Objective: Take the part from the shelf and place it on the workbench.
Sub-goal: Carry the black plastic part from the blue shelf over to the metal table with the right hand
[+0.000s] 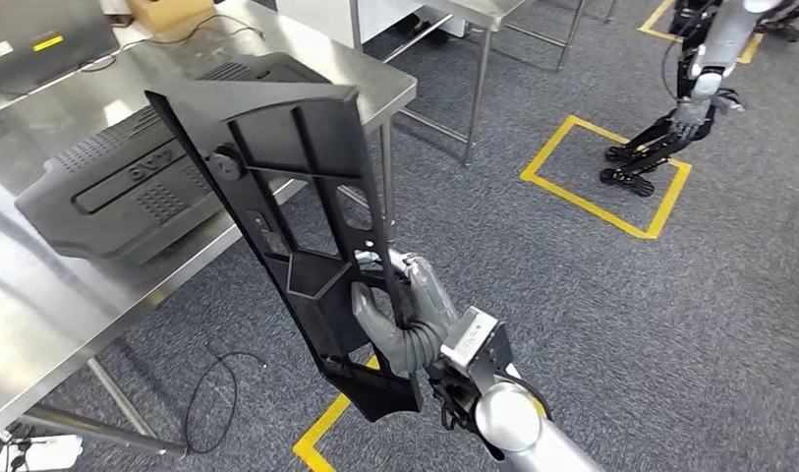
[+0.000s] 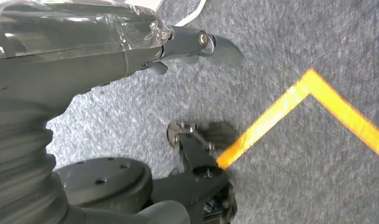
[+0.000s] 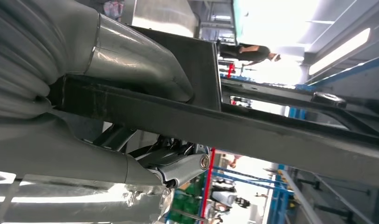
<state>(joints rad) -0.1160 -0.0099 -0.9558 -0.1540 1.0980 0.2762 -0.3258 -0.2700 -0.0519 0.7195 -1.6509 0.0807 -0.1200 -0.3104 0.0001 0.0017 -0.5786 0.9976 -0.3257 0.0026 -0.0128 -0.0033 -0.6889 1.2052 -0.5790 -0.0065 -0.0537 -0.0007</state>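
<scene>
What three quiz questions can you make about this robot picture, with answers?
1. True or false: the right hand holds the long black part.
2. Where does the black ribbed cover lie? A) on the metal table B) on the carpet C) in a box
3. Fill the gap: the lines marked on the grey carpet are ____ in colour.

Key: 1 true. 2 A. 3 yellow. The part's top end hangs above the table's edge, not yet set down. The left hand holds nothing above the carpet.
</scene>
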